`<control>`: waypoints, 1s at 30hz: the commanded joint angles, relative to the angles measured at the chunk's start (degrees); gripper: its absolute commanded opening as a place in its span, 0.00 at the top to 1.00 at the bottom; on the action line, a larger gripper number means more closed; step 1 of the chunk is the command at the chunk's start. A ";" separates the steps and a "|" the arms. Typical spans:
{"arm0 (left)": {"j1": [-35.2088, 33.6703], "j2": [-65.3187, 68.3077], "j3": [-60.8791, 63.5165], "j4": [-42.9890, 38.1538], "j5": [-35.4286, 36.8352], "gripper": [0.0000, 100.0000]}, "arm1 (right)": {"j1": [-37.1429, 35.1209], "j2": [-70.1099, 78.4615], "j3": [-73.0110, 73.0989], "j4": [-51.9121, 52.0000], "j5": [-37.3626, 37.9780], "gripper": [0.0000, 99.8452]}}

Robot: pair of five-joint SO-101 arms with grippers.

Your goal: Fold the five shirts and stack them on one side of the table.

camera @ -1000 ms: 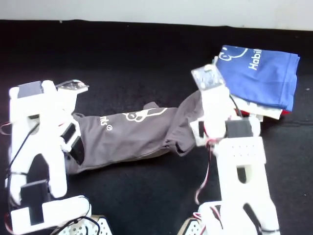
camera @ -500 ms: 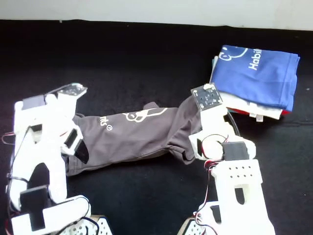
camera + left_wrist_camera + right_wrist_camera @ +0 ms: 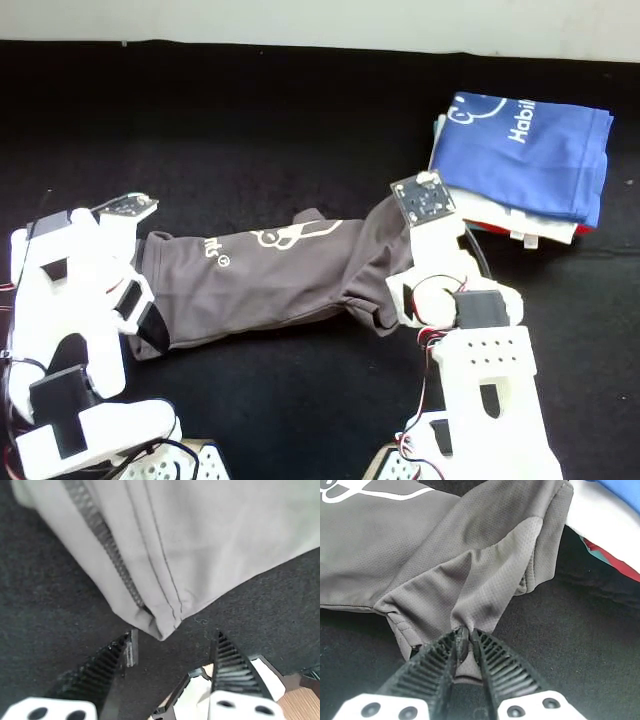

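Observation:
A grey shirt (image 3: pixel 260 275) with white print lies stretched across the middle of the black table (image 3: pixel 250 120). My right gripper (image 3: pixel 465 642) is shut on a pinch of the grey shirt (image 3: pixel 445 555) at its right end, near the sleeve. My left gripper (image 3: pixel 172 645) stands open just off the hemmed corner of the grey shirt (image 3: pixel 200 540), with black table between its fingers. In the high view the left arm (image 3: pixel 75 300) sits over the shirt's left end and the right arm (image 3: pixel 450 290) over its right end. A stack of folded shirts (image 3: pixel 525 160), blue on top, lies at the far right.
White and red layers (image 3: pixel 520 232) show under the blue shirt in the stack, close to the right arm. The stack's edge (image 3: pixel 605 525) lies just beyond the held sleeve. A pale wall (image 3: pixel 300 20) runs behind the table. Both arm bases (image 3: pixel 300 460) stand at the near edge.
The left arm has come down toward the table, off the shirt's end. The right arm drew back from the stack earlier and has since stayed still, holding the shirt.

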 commanded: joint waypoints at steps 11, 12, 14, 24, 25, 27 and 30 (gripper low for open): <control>-2.24 -0.04 3.82 -8.97 -0.88 0.79 | -0.04 -0.66 -0.48 1.71 -0.44 0.99; -2.33 -0.04 3.82 -8.97 -0.88 0.79 | -0.04 -0.66 -0.48 1.80 -0.53 0.99; -2.51 0.40 3.82 -8.97 -0.97 0.79 | -0.04 -0.66 -0.40 1.98 -0.62 0.99; -4.70 0.48 8.57 -20.66 -0.53 0.79 | -0.04 -0.75 -0.66 3.21 -0.53 0.99; -4.79 0.22 8.75 -20.66 -0.53 0.79 | -0.04 -0.75 -0.66 3.21 -0.53 0.99; -5.14 0.13 8.84 -20.48 -0.53 0.80 | -0.04 -0.75 -0.66 3.03 -0.53 0.99; -6.99 0.40 8.84 -17.05 -0.88 0.86 | -0.04 -0.75 -0.66 2.95 -0.53 0.99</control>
